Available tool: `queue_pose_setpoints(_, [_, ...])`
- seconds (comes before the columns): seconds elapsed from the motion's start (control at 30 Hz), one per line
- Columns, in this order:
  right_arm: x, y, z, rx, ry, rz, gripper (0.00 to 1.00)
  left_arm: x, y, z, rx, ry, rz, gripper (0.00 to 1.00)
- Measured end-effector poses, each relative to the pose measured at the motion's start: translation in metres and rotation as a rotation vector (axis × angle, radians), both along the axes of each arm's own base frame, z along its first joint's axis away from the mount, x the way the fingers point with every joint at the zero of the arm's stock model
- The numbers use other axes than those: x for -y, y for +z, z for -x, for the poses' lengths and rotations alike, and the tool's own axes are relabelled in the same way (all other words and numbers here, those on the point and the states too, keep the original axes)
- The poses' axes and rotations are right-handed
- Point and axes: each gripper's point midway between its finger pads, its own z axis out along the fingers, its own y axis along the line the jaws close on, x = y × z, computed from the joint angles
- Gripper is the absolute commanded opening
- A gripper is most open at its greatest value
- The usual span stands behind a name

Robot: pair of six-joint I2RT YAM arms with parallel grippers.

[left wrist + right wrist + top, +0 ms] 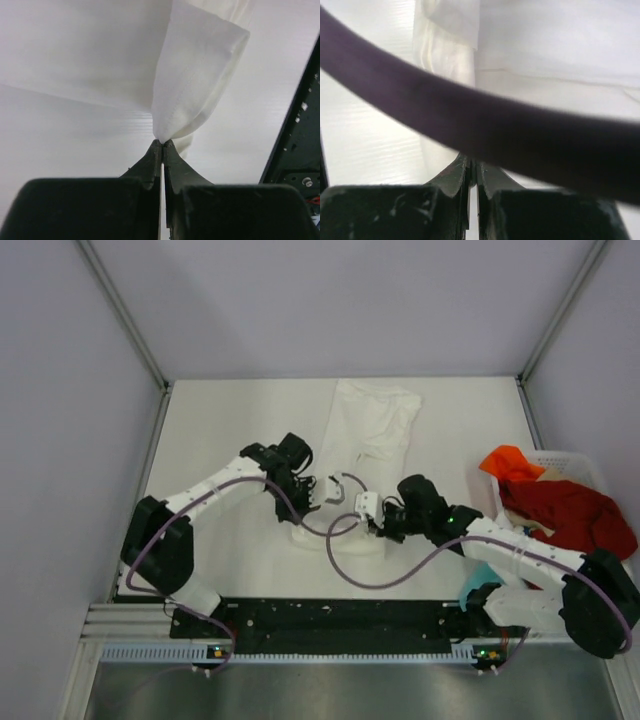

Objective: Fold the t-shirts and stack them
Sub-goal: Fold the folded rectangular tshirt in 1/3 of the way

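Your left gripper point(163, 144) is pressed together on a fold of the white t-shirt point(200, 75). In the left wrist view the cloth rises from the closed tips as a rounded, doubled-over flap.

Your right gripper point(472, 162) also has its fingers pressed together, with only a thin slit between them. A purple cable point(470, 115) crosses right in front of the tips, so you cannot tell whether any cloth is caught there. White fabric lies just beyond it.

From above, the left gripper point(318, 490) and right gripper point(365, 505) sit close together near the middle of the counter point(230, 430), facing each other at the near end of the white t-shirt point(375, 425). The shirt stretches away from them as a long, narrow strip toward the far edge, rumpled at its far end.

At the right edge stands a white basket point(575, 456). A red t-shirt point(570, 515) is heaped in it and an orange t-shirt point(505, 460) hangs over its left corner, both well apart from the grippers.
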Motion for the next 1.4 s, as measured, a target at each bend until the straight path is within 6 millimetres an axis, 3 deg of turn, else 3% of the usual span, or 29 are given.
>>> queue_pose_setpoints(0.27, [0.036, 0.009, -0.103, -0.097, -0.415, -0.135, 0.00, 0.028, 0.013, -0.107, 0.043, 0.205, 0.003, 0.00])
queue_pose_setpoints(0.57, [0.057, -0.003, -0.175, -0.241, -0.663, -0.188, 0.00, 0.052, 0.010, -0.192, 0.134, 0.315, -0.001, 0.00])
queue_pose_setpoints(0.77, [0.066, -0.006, -0.193, -0.338, -0.769, -0.212, 0.00, 0.057, -0.006, -0.216, 0.176, 0.345, -0.017, 0.00])
queue_pose_setpoints(0.93, [0.071, -0.029, -0.194, -0.475, -0.862, -0.183, 0.00, 0.060, -0.022, -0.224, 0.178, 0.353, -0.026, 0.00])
queue_pose_setpoints(1.0, [0.073, -0.036, -0.191, -0.517, -0.888, -0.170, 0.10, 0.061, -0.025, -0.228, 0.186, 0.356, -0.028, 0.01])
queue_pose_setpoints(1.1, [0.079, -0.042, -0.195, -0.564, -0.976, -0.159, 0.26, 0.062, -0.027, -0.234, 0.210, 0.371, -0.034, 0.29])
queue_pose_setpoints(1.2, [0.096, -0.048, -0.209, -0.567, -1.091, -0.127, 0.28, 0.061, -0.026, -0.247, 0.266, 0.406, -0.044, 0.47])
queue_pose_setpoints(1.33, [0.131, -0.052, -0.235, -0.528, -1.242, -0.106, 0.33, 0.054, -0.015, -0.285, 0.405, 0.503, -0.057, 0.59])
queue_pose_setpoints(1.4, [0.144, -0.049, -0.240, -0.499, -1.276, -0.096, 0.37, 0.053, -0.003, -0.301, 0.453, 0.545, -0.044, 0.60])
